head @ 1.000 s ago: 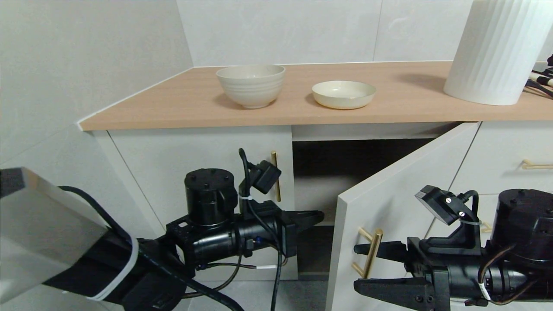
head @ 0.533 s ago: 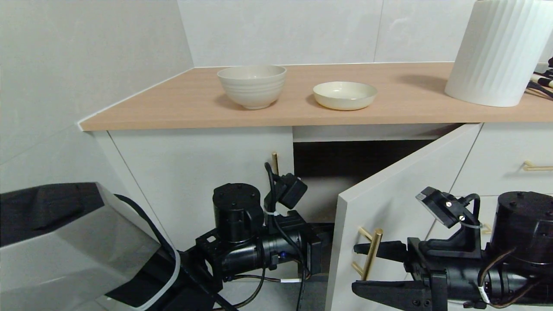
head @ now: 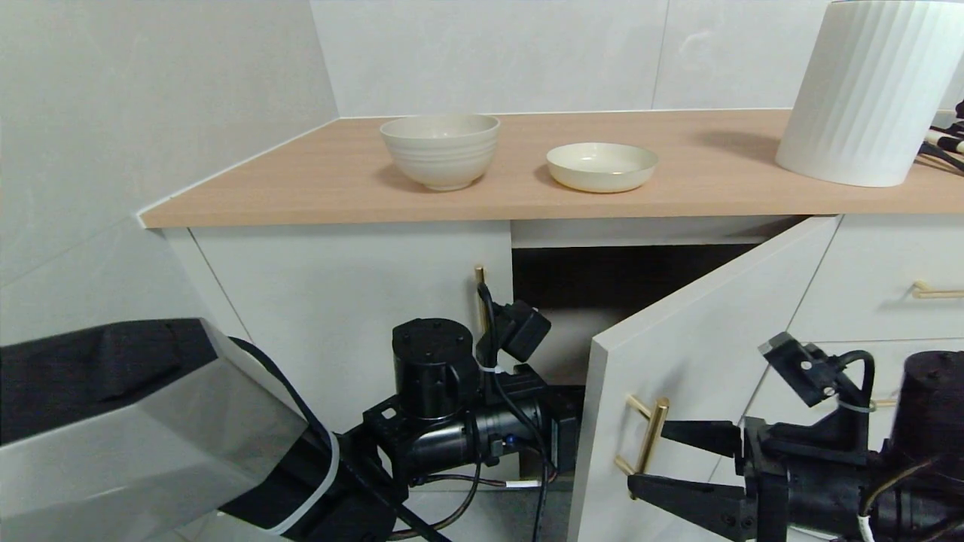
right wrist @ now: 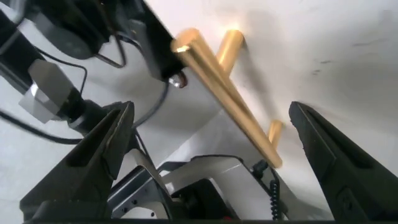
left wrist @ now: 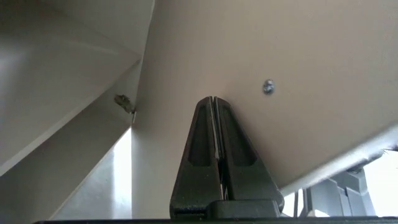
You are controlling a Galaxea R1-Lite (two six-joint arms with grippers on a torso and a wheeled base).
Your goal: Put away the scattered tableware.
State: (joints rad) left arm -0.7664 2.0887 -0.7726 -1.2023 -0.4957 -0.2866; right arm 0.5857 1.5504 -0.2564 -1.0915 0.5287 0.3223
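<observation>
Left claw slid behind door, right claw spread

The black left gripper has its fingers pressed together, tip close against a pale flat cabinet panel. A small silver screw sits near the tip; a small metal fitting lies farther off on the opposite side.

left end effector tips hidden behind cabinet door; white ribbed container cut off at top
</observation>
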